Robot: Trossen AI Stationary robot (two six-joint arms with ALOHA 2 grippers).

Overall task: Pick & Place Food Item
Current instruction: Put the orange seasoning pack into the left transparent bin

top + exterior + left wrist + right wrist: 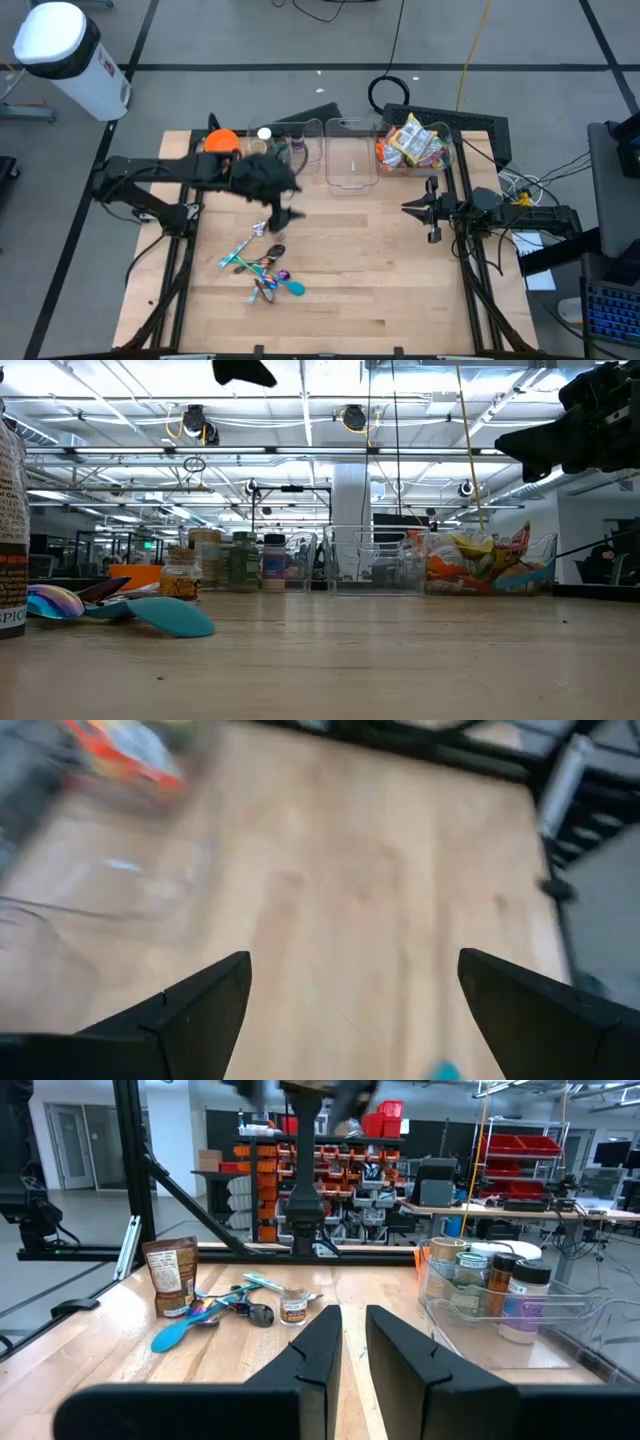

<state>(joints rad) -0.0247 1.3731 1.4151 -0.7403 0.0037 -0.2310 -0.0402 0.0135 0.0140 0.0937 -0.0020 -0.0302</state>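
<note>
The snack packets (411,143) lie heaped in the right-hand clear bin (447,160) at the back of the worktop (360,270); none sits outside it, and the middle clear bin (350,170) beside it looks empty. So I judge that the pick is not yet made and the whole transfer remains. The left pincer (275,222) hangs over the worktop near the scattered spoons (262,268), its fingers spread wide and holding nothing. The right pincer (433,212) waits near the right edge, fingers almost together, empty. A brown pouch (168,1276) shows print mostly too small to read; at the low view's edge it shows "SPIC".
</note>
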